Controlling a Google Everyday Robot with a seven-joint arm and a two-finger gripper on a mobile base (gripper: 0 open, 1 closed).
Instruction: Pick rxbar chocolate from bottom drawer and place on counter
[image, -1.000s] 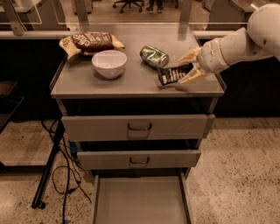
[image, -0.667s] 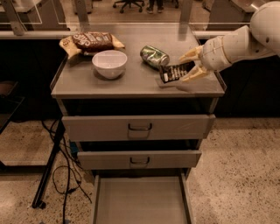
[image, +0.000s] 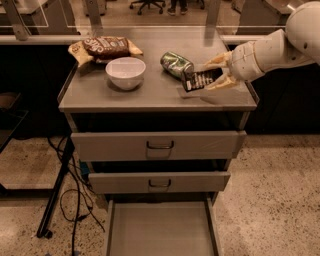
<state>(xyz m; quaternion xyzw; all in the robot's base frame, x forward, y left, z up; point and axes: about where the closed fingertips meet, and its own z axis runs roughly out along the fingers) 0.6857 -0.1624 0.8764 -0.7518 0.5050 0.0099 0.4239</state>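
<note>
One relation settles the present move: the rxbar chocolate (image: 195, 80) sits in the hand (image: 209, 76) itself, not down in the bottom drawer (image: 160, 231), which stands pulled out with its grey floor bare. The arm reaches in from the right side of the cabinet. The hand's two pale fingers (image: 218, 60) are opening around the bar's right end, one above it and one below.

The bar's long axis runs roughly left to right, out from the hand toward the crushed green can (image: 176, 64), and its free left end is just beside that can. It hangs tilted, low over the right front part of the desk (image: 150, 96). Whether its lower edge already touches the metal I cannot tell, though a shadow lies close beneath it.

By my reckoning the set-down is already under way: onto the bare patch in front of the can, keeping the free end off the can. The white bowl (image: 125, 72) and brown snack bag (image: 105, 47) lie well apart to the left.
</note>
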